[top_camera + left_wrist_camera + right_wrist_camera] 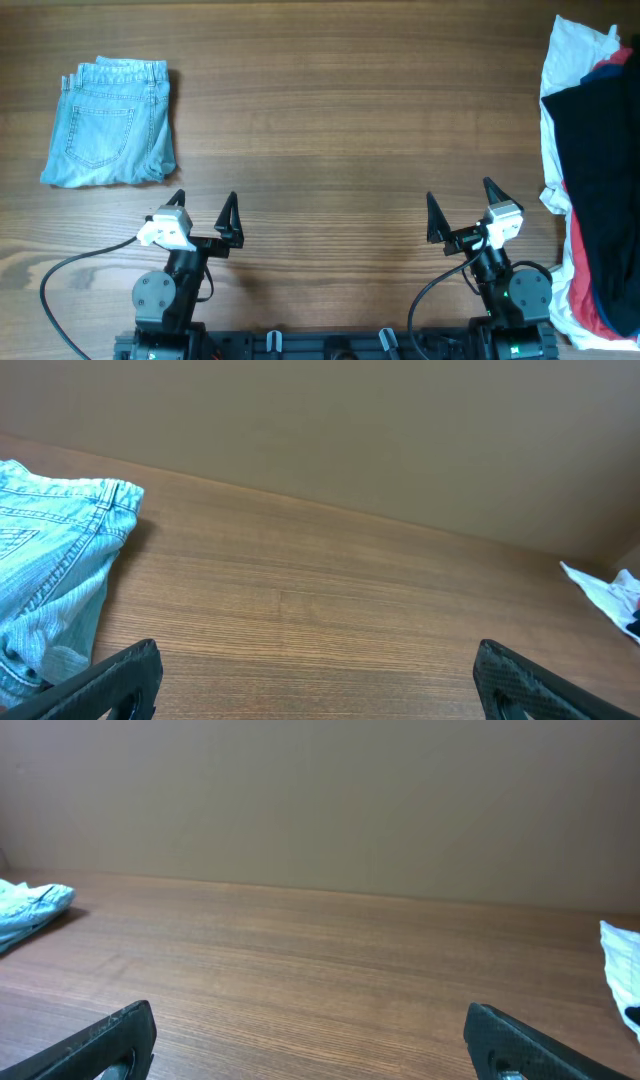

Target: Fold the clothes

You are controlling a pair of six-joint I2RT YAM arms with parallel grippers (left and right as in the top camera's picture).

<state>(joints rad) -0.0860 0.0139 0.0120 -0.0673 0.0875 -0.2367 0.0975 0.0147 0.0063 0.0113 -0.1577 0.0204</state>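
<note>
A folded light-blue denim garment [110,124] lies at the table's far left; the left wrist view shows it at the left edge [50,570]. A heap of clothes [595,180], white, black, red and navy, is piled along the right edge. My left gripper [203,200] hovers open near the front edge, below the denim, with only bare wood between its fingers [318,670]. My right gripper [458,196] is open too, left of the heap, holding nothing [310,1035].
The wooden table [330,110] stretches between the denim and the heap. Both arm bases and a black rail [330,345] sit at the front edge. A plain beige wall [320,800] rises behind the table's far edge.
</note>
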